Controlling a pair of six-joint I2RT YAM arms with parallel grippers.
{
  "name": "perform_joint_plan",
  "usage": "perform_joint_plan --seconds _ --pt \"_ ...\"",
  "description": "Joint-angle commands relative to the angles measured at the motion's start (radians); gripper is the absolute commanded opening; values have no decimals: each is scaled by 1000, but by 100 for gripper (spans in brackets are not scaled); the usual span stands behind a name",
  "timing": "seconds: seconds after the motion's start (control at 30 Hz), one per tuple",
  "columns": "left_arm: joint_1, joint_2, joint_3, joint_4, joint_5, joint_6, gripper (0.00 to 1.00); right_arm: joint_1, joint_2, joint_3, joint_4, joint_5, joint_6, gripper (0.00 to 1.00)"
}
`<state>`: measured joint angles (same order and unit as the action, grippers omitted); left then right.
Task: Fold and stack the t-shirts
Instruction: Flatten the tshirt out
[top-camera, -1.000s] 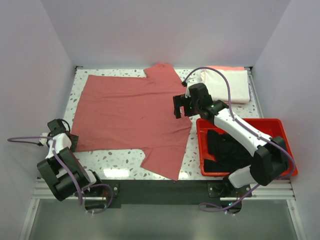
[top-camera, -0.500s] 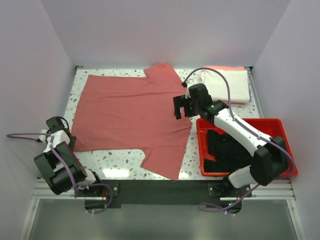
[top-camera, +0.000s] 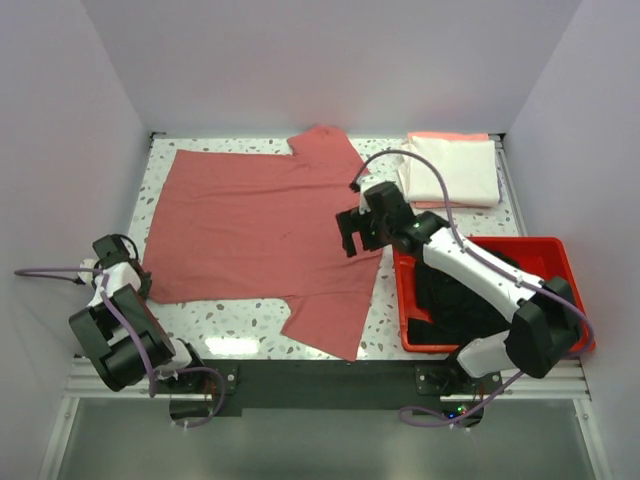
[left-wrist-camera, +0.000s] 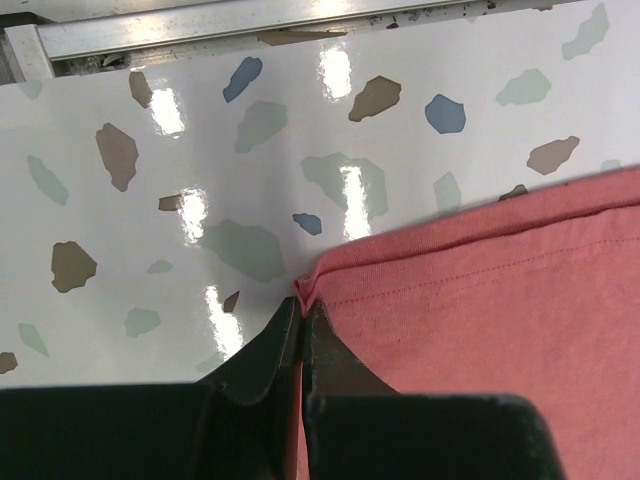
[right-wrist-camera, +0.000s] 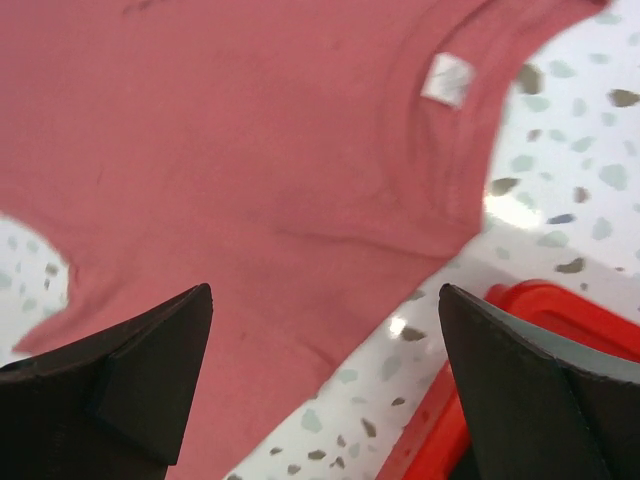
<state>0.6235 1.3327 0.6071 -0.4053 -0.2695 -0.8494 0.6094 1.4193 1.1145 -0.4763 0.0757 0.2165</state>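
The dusty rose-red t-shirt (top-camera: 260, 225) lies spread flat across the table, its sleeves at the back and at the front. My left gripper (top-camera: 140, 284) sits at the shirt's near left corner. In the left wrist view the left gripper (left-wrist-camera: 300, 305) is shut on that corner of the rose-red t-shirt (left-wrist-camera: 480, 300), and a small pinch of cloth shows above the tips. My right gripper (top-camera: 358, 226) hovers open over the collar side; in its own view the right gripper (right-wrist-camera: 325, 290) is wide with the rose-red t-shirt (right-wrist-camera: 250, 150), the speckled table top and the red tray's corner below it.
A folded cream-white t-shirt (top-camera: 455, 172) lies at the back right on a peach-pink one (top-camera: 450, 136). The red tray (top-camera: 560, 250) at the right holds the black t-shirt (top-camera: 455, 300). The red tray's corner (right-wrist-camera: 520, 310) lies close to the right fingers.
My left gripper has closed on the shirt's near left corner. My right gripper has shifted a little to the left and toward the front, still open.
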Motion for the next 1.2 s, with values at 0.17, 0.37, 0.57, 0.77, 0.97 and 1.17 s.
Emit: perform_joint_plan --seconds 0.17,0.37,0.57,0.77,0.97,1.17 --pt "10 -29 -12 20 42 4 0 461 -13 -93 -123 42 -42 99" --pt "10 -46 3 -20 52 -19 0 635 61 -136 -183 36 -3 96" --pt "12 -55 19 -47 62 -36 0 678 87 -199 -121 -60 11 77" --pt "10 -61 16 -47 78 -30 0 681 121 -245 -76 -74 44 57" --pt "10 -59 7 -38 102 -22 0 685 156 -259 -82 -41 58 46" --pt "10 -55 5 -43 101 -23 0 691 210 -266 -82 6 98 31"
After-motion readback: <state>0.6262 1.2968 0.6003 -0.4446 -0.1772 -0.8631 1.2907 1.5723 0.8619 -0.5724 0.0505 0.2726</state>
